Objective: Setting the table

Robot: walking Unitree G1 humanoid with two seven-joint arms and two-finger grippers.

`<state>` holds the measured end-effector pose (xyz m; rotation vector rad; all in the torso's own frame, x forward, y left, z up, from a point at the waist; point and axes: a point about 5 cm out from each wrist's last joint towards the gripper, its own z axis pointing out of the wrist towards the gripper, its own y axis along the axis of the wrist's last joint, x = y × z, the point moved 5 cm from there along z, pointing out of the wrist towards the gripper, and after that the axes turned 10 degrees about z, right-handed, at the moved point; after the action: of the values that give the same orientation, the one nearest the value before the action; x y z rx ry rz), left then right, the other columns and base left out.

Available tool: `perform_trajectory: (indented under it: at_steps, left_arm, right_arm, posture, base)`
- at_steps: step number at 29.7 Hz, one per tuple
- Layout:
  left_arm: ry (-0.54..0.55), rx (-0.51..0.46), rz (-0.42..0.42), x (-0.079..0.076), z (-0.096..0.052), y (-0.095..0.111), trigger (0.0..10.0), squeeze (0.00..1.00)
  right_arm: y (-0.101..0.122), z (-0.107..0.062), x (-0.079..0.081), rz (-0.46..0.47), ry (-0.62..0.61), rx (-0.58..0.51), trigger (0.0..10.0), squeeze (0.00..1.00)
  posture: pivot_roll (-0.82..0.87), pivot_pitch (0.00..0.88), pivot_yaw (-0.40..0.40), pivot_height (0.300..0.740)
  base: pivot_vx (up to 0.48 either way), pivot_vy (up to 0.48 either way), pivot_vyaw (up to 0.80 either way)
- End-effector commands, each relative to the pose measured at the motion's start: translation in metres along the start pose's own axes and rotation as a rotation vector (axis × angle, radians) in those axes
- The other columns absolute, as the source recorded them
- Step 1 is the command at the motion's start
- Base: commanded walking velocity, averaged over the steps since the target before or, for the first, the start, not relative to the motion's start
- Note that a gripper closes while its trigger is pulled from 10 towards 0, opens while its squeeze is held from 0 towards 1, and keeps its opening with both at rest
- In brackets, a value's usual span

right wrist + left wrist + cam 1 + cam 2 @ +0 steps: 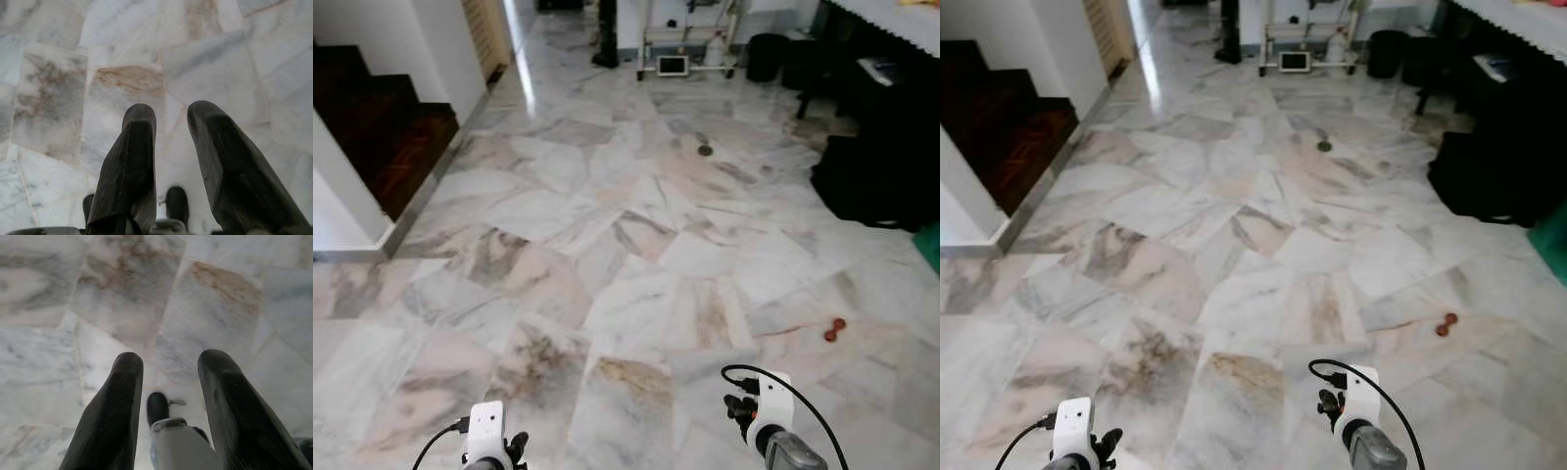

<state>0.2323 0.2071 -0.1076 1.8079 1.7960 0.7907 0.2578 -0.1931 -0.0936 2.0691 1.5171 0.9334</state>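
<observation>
Both sets of jaws stand apart and hold nothing. In the left wrist view the left gripper [168,372] shows two long black fingers with a clear gap between them, and below that gap the pale veined marble floor [607,255] and a black and whitish object. The right gripper [171,122] is the same: its fingers are spread, with floor and a dark rounded object between them. In the head views both white and grey arms hang low at the bottom edge of the frame, the left one at lower left and the right one at lower right.

Further out, a small reddish-brown dumbbell-shaped object [834,330] lies on the floor at right of centre, well apart from both grippers. A small dark round thing [705,150] lies farther up the frame, too small to identify. A dark wooden staircase [382,127] fills the upper left. Dark bags or furniture [871,166] stand along the right edge, and a white-topped surface [891,20] shows at the upper right corner.

No plates, cutlery or glasses can be seen, so the task's things are not yet located; the surface at upper right may be where the setting happens. As a judgement: tableware is likely stiff, smooth and breakable, plates fairly heavy and slippery, so a rim grasp with jaws closing firmly but gently seems wise, and cutlery is best taken by its handle.
</observation>
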Motion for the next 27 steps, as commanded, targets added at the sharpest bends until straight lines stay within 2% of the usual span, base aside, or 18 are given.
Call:
perform_trajectory:
  at_steps: [1, 12, 20, 24, 27]
  left_arm:
    - [0.015, 0.002, -0.016, 0.002, -0.001, -0.003, 10.0, 0.0]
    - [0.011, -0.019, -0.017, 0.002, 0.0, 0.003, 10.0, 0.0]
    - [-0.003, -0.023, 0.037, 0.003, 0.0, 0.005, 10.0, 0.0]
    - [-0.004, -0.03, 0.047, 0.001, 0.0, 0.006, 10.0, 0.0]
    - [-0.002, -0.037, 0.041, 0.0, 0.001, 0.008, 10.0, 0.0]
  right_arm:
    - [-0.005, 0.0, 0.002, -0.011, 0.005, 0.019, 10.0, 0.0]
    - [-0.009, 0.0, 0.003, -0.023, 0.005, 0.031, 10.0, 0.0]
    - [-0.012, -0.001, 0.002, -0.022, -0.002, 0.037, 10.0, 0.0]
    - [-0.012, -0.001, 0.002, -0.021, -0.002, 0.038, 10.0, 0.0]
    - [-0.013, -0.001, 0.002, -0.022, -0.003, 0.038, 10.0, 0.0]
  posture:
    - [-0.05, 0.0, 0.004, 0.74]
    - [-0.05, 0.0, 0.009, 0.74]
    - [-0.05, 0.0, 0.012, 0.74]
    - [-0.05, 0.0, 0.015, 0.74]
    - [-0.05, 0.0, 0.016, 0.74]
  base:
    - [0.0, 0.0, -0.78]
    - [0.0, 0.0, -0.76]
    - [0.0, 0.0, -0.75]
    - [0.0, -0.449, -0.75]
    - [0.0, 0.0, -0.75]
